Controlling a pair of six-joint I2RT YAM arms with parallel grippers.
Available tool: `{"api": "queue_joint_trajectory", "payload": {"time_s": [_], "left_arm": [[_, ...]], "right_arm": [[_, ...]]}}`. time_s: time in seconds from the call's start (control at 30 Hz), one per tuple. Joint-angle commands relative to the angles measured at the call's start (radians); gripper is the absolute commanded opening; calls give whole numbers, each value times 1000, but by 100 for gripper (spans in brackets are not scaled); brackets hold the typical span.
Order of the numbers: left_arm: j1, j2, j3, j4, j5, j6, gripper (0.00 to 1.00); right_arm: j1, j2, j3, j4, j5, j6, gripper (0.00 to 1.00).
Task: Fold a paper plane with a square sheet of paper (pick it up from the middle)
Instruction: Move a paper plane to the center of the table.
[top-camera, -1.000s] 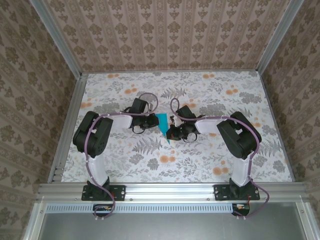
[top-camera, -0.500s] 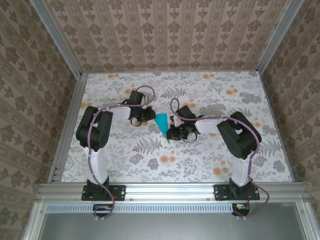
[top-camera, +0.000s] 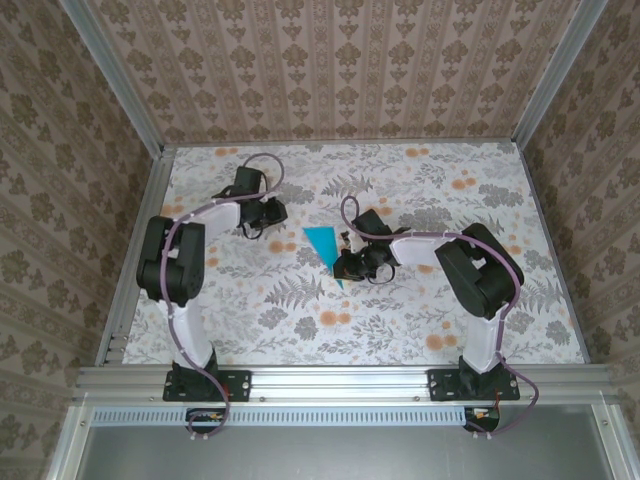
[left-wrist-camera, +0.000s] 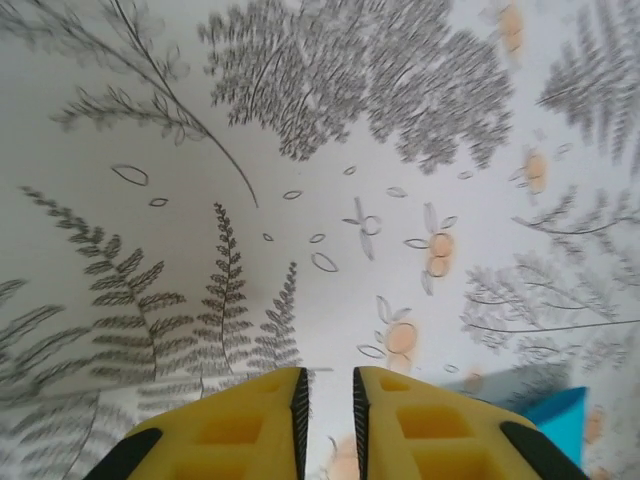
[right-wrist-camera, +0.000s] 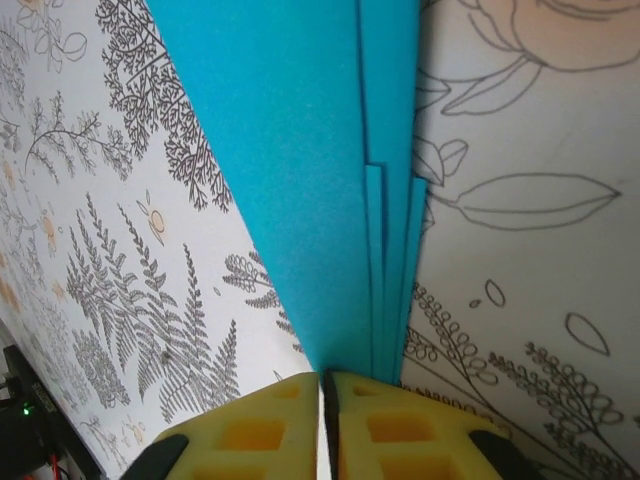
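Two arms, both mine, are bolted at the near edge of the table (top-camera: 300, 330), which has a floral-print cover. My right gripper (top-camera: 345, 268) sits low over the middle of the table, a little right of centre, its jaws clamped on the paper plane (top-camera: 322, 245).

In the right wrist view my two yellow fingers (right-wrist-camera: 250, 435) press together with only a hairline between them. The teal-blue paper runs straight into that seam. Several folded layers are stacked there, their edges stepped on the right, and long creases run away from the grip. The paper widens as it gets farther from the fingers.

In the top view the plane is a slim teal triangle. Its narrow end is near, at my right gripper, and its wide end points far and left. Cannot tell if it lies flat on the table or is lifted a bit.

My left gripper (top-camera: 268, 213) is farther out, left of the plane, apart from it and not touching. In the left wrist view its yellow fingers (left-wrist-camera: 235, 430) are drawn almost together, with a narrow slot between them and nothing in it. Fern and orange-flower print lies under them, and a teal corner of the plane shows at the lower right of that view.

Beyond that, patterned wallpaper walls (top-camera: 330, 70) and an aluminium frame post (top-camera: 110, 70) close the far side.
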Motion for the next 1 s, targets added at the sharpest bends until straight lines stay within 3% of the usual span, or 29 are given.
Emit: {"api": "queue_joint_trajectory", "payload": {"time_s": [0.0,0.13,0.3,0.57,0.77,0.97], "left_arm": [[-19,-119,-58,-22,-16,-8,26],[-73,-205,-142,-31,-54,-62,35],[-193,-280,-200,-84,-157,-111,47],[-349,-309,-176,-207,-316,-171,65],[-433,-300,-132,-262,-395,-189,82],[-486,-224,-62,-289,-383,-221,95]], "right_arm": [[-3,-59,22,-99,46,-5,19],[-6,-160,39,-92,53,-12,35],[-38,-285,9,-130,179,-50,56],[-116,-462,-112,-130,461,-120,78],[-146,-496,-204,-51,513,-79,99],[-168,-572,-298,28,584,-36,100]]}}
